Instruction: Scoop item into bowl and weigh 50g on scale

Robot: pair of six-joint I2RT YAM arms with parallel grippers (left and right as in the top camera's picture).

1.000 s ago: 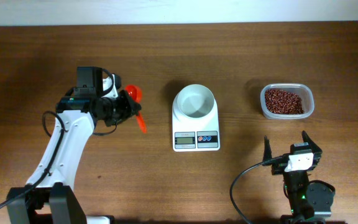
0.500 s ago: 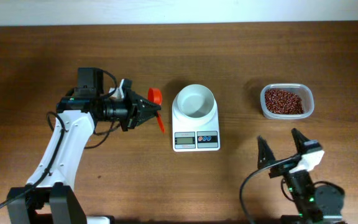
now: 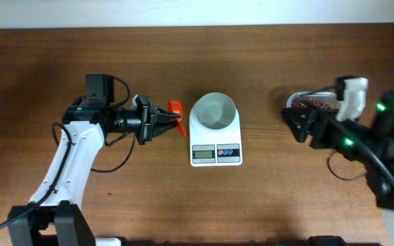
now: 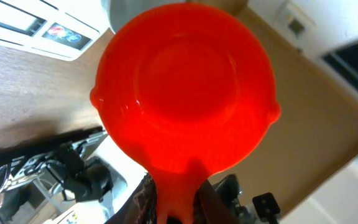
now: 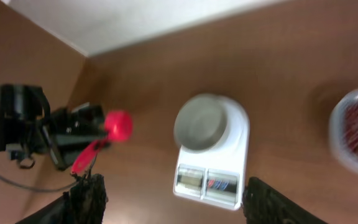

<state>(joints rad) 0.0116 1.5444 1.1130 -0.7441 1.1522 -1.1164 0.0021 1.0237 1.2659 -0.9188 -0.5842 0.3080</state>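
The white bowl (image 3: 215,111) sits on the white scale (image 3: 215,139) at the table's middle; both show in the right wrist view, bowl (image 5: 202,122) and scale (image 5: 213,176). My left gripper (image 3: 164,121) is shut on the handle of an orange-red scoop (image 3: 176,113), just left of the bowl; the empty scoop (image 4: 184,87) fills the left wrist view. The red-brown beans (image 3: 314,102) lie in a clear tub (image 3: 299,97) at the right, partly hidden by my right arm. My right gripper (image 3: 301,124) is open and empty, raised beside the tub.
The scale's display and buttons (image 3: 215,153) face the front edge. The left arm's cable (image 3: 115,160) trails on the wood. A pale wall edge (image 3: 197,12) runs along the table's far side. The right arm's body (image 3: 382,137) covers the right part of the table.
My right arm has swung up from the front edge to beside the bean tub, covering part of it. My left gripper has carried the scoop a little right, closer to the bowl.
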